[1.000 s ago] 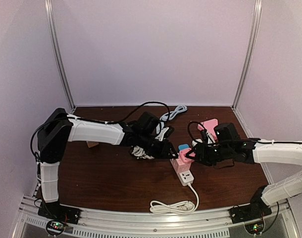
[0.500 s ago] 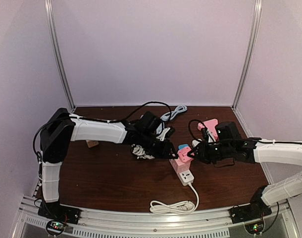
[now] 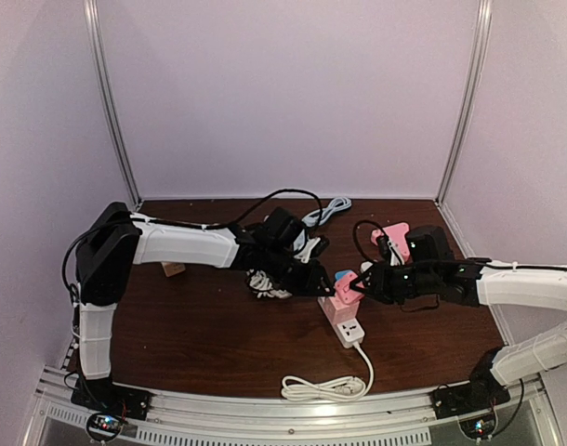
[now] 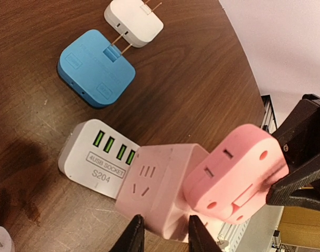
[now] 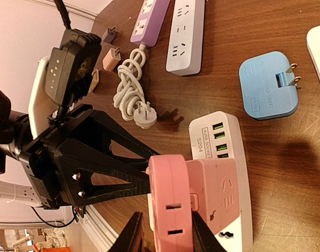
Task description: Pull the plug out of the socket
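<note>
Currently clamped tight: rounded pink plastic plug (image 5: 168, 178) in right gripper (image 5: 166, 223), pink plastic socket block (image 4: 160, 184) in left gripper (image 4: 164, 231). Probably best to pull straight out, bracing the block.

Lab enclosure: pale walls (image 3: 283, 93), metal posts (image 3: 110, 102)

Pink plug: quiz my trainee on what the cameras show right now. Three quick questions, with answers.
1. True or false: the blue adapter lies loose on the table, prongs bare.
2. Which claw grips the pink plug? A left; B right; C neither.
3. Fill in: the white power strip shows ___ green USB ports.
Key: 1 true. 2 B: the right claw pinches it, while the left claw clamps the pink socket cube. 3 four.
</note>
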`<state>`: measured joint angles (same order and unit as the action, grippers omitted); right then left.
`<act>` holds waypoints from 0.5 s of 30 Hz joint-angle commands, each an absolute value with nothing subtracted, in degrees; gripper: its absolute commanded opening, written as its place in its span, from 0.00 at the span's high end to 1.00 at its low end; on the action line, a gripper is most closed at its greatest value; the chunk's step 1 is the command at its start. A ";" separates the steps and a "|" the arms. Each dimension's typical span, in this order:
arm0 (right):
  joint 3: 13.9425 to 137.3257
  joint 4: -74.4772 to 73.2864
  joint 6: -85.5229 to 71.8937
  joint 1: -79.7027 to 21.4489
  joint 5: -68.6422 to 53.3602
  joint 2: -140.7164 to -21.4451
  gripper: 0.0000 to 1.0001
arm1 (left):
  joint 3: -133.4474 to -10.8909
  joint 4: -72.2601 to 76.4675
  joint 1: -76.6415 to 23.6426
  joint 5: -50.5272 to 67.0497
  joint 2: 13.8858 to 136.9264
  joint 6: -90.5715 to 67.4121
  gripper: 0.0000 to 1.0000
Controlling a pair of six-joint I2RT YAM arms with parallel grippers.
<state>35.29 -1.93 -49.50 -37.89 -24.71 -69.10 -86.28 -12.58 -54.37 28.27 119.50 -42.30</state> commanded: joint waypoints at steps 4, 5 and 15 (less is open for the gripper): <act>34.50 1.98 -49.81 -38.10 -25.54 -69.43 0.65 | -87.63 -13.46 -54.93 27.44 120.93 -41.27 0.72; 34.47 2.20 -49.87 -38.07 -25.44 -69.70 0.65 | -87.58 -13.45 -54.98 27.51 120.94 -41.30 0.73; 32.79 4.49 -52.32 -38.11 -25.00 -70.50 0.83 | -87.10 -13.85 -55.06 26.33 121.26 -41.92 0.73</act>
